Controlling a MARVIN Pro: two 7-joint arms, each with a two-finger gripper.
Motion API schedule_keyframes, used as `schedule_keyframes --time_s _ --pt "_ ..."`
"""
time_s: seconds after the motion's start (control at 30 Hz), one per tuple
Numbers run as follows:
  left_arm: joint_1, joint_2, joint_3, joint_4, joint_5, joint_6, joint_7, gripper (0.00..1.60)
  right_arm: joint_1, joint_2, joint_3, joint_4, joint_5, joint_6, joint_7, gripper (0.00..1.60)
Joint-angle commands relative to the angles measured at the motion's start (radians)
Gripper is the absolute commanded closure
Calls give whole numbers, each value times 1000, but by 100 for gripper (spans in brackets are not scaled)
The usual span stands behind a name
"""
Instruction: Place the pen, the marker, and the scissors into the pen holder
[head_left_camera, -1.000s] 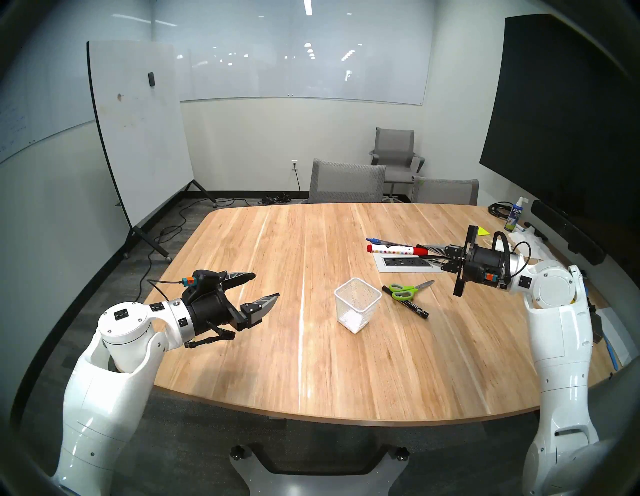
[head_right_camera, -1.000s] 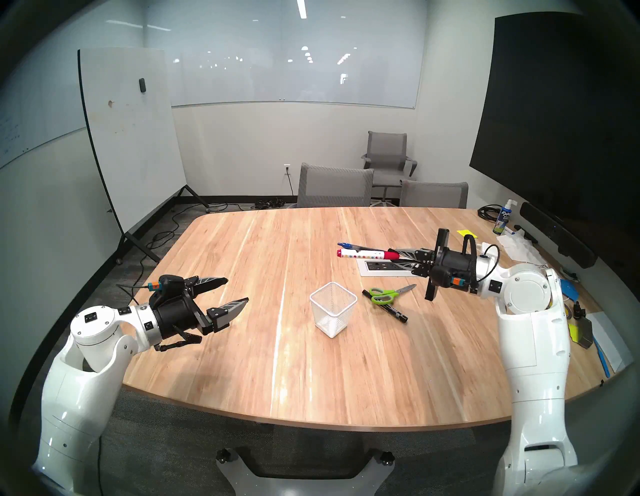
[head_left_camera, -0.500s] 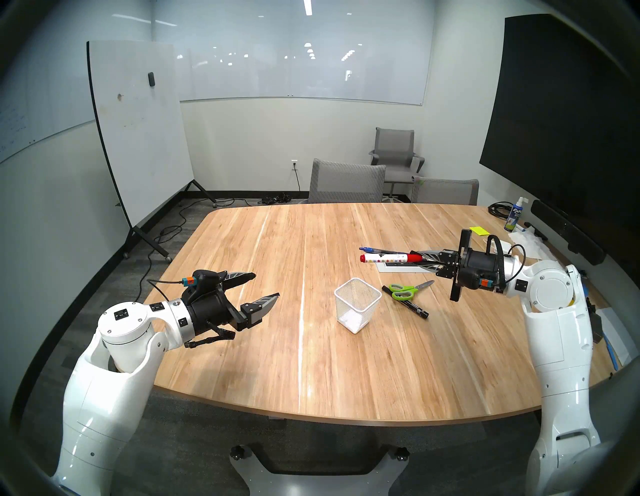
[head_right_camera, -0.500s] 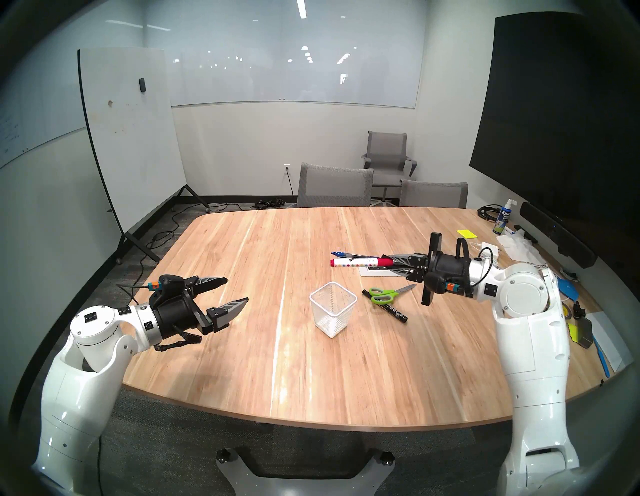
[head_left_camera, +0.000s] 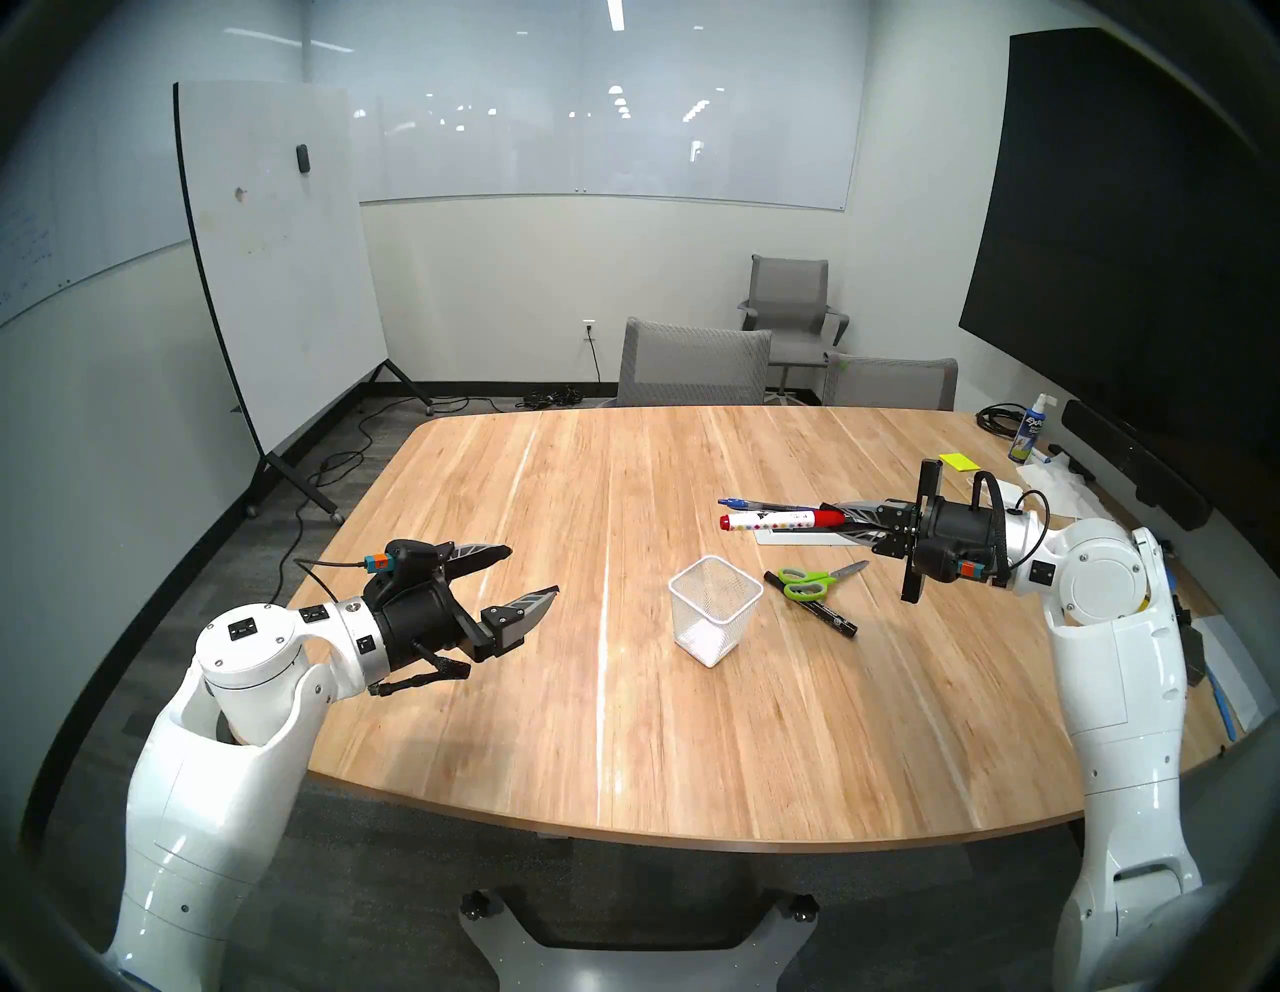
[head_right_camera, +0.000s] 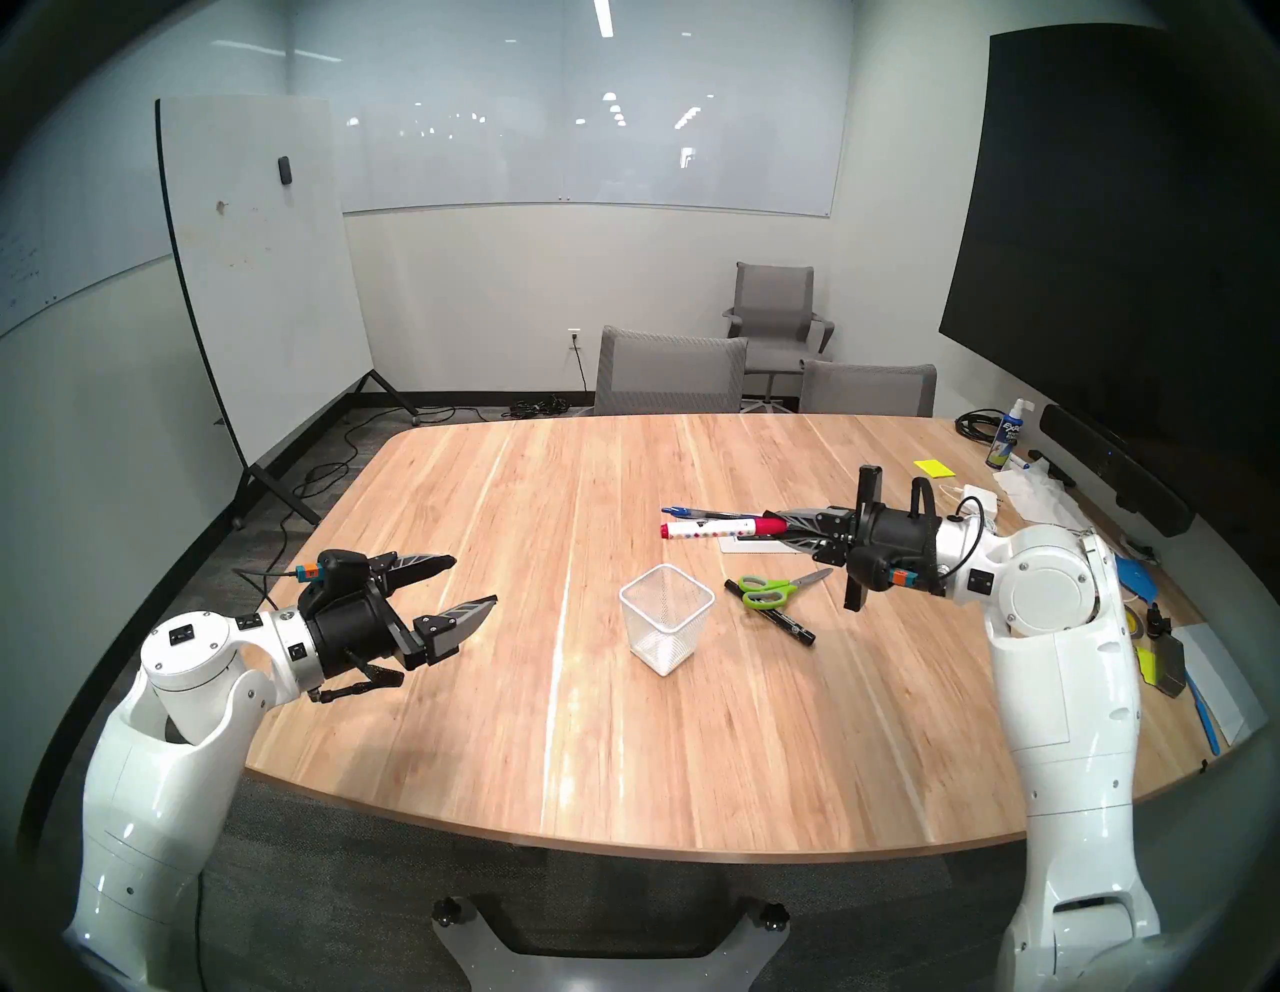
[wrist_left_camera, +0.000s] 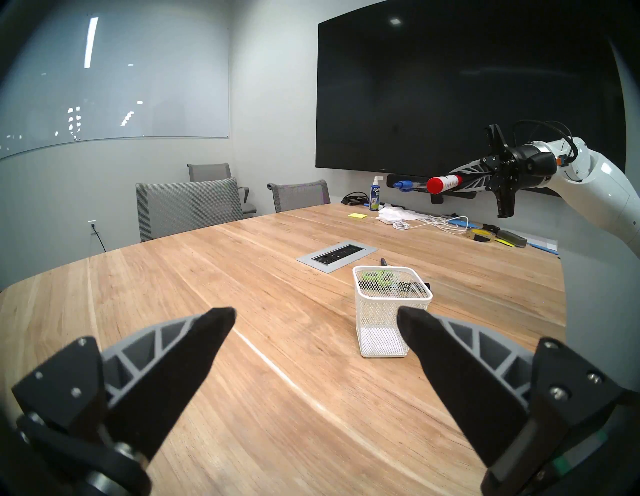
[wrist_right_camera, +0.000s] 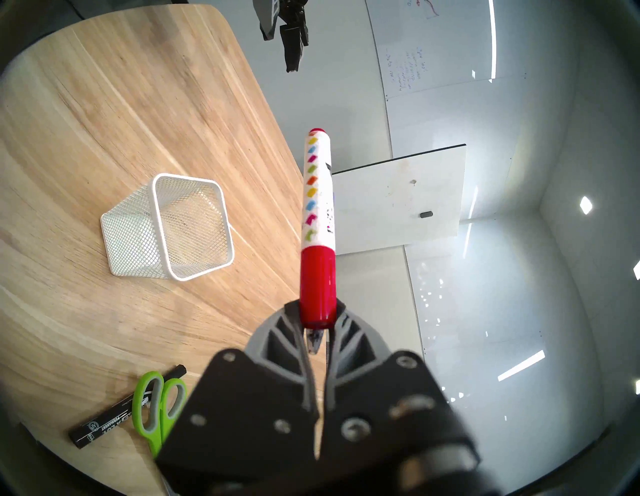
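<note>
The two head views look down from above the near edge of the table (head_left_camera: 623, 727), facing the far wall and chairs, both arms at the frame's lower corners; they share almost the whole scene, the second shifted slightly sideways; the left wrist view sits low over the table, facing across it toward the dark screen (wrist_left_camera: 467, 86), with the mesh cup (wrist_left_camera: 384, 322) close at centre right; the right wrist view is turned on its side, table at the left, walls at the right; all four views share the mesh cup.
</note>
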Motion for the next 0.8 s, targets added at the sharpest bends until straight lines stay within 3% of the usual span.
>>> schedule_keyframes --time_s 0.0,0.3,0.77 --pt "-1 1 -1 -15 1 0 0 0 13 -2 -14 -17 -6 -23 -8 160" --pt "-1 1 -1 -15 1 0 0 0 12 -11 -37 -3 -65 -107 -73 160" --pt "-1 1 -1 -15 1 0 0 0 28 -8 -67 25 -128 -171 -144 160"
